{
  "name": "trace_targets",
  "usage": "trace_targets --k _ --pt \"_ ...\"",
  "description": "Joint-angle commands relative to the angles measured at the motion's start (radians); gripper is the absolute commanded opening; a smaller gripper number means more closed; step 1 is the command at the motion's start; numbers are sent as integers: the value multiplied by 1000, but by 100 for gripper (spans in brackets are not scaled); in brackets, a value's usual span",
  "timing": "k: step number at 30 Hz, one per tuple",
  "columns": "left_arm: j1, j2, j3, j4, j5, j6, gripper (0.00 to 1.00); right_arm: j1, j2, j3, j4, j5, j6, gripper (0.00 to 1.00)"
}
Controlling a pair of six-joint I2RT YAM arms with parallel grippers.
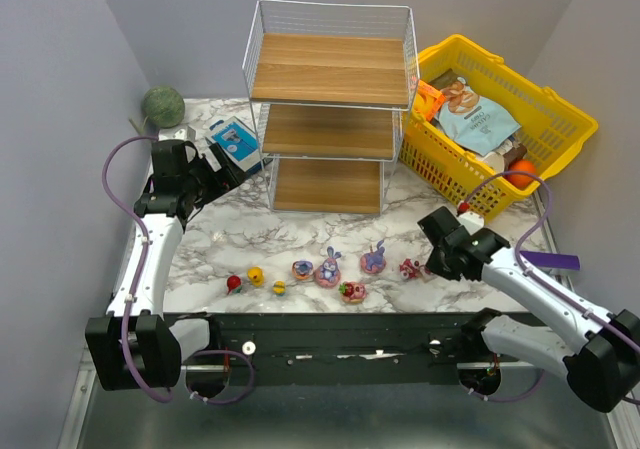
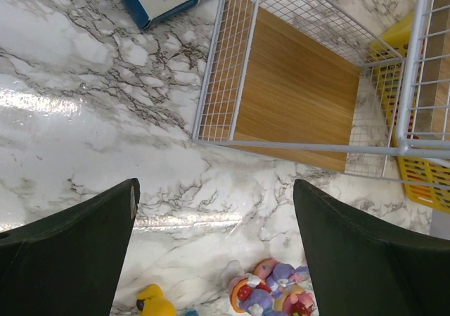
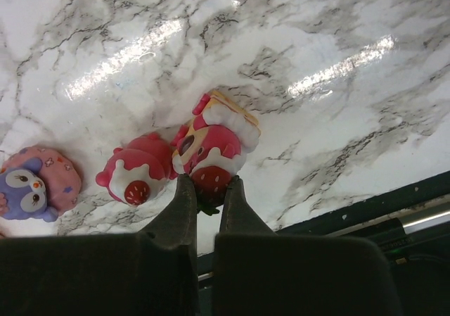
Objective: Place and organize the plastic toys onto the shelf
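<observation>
In the top view a green ball (image 1: pixel 162 104) sits at the upper left of the marble worktop (image 1: pixel 240 239), and a blue-white box (image 1: pixel 235 141) lies just right of it. The left fingers (image 2: pixel 70 249) hang over the worktop near that box, left of the shelf. In the left wrist view they stand wide apart at the 2 lower corners of the frame, with marble and some toys between them.

The shelf (image 1: pixel 330 109), 3 wooden boards in white wire mesh, stands at the upper middle. The plastic toys (image 1: pixel 328 269) lie apart from it, in a loose row across the lower middle of the frame near the worktop's front edge. A red one (image 1: pixel 234 284) is at the left end, then 2 yellow ones (image 1: pixel 256 276), then pink-red and purple bunny-eared ones.

At the right end of the row the right fingers (image 3: pixel 184 210) are closed on a pink-red cake toy (image 3: pixel 214 143), pinching its strawberry end. I cannot tell whether it is lifted off the marble. In the right wrist view a second pink-red toy (image 3: pixel 133 172) touches its left side, and a purple bunny toy (image 3: pixel 35 186) sits at the left edge.

A yellow basket (image 1: pixel 560 119) holding snack packets (image 1: pixel 475 114) fills the upper right
</observation>
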Motion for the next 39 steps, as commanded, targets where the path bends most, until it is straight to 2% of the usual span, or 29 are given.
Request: trace_targets --k 1,8,11,14,15,18,20,23,26,27,33,37,39 --pt "3 -6 12 11 55 29 99 3 -48 73 35 35 -157 1" --pt "2 -69 -68 45 167 43 99 3 -109 207 97 -67 -482 1" --pt "2 -138 -146 97 278 32 99 3 -121 256 147 -222 -596 1" --pt "-14 -222 -206 175 419 38 97 3 -124 299 193 -441 -693 1" --pt "-26 -268 -229 190 443 47 97 3 -121 311 197 -543 -708 1" --pt "-81 -351 -250 244 572 53 97 3 -103 365 208 -724 -747 1" --pt "-121 -387 -250 250 662 64 97 4 -92 388 222 -814 -757 1" --pt "-188 -410 -234 258 724 62 98 4 -79 399 256 -975 -751 1" --pt "-271 -419 -200 284 700 41 99 6 -52 416 276 -1130 -738 1" --pt "-334 -427 -176 298 662 36 99 10 -34 432 274 -1171 -736 1" --pt "-504 -353 -61 249 599 102 99 42 21 492 208 -1293 -776 1" --pt "-694 -280 15 135 496 199 98 75 56 517 147 -1268 -805 1" --pt "-751 -241 48 92 402 245 97 85 55 503 147 -1256 -794 1"
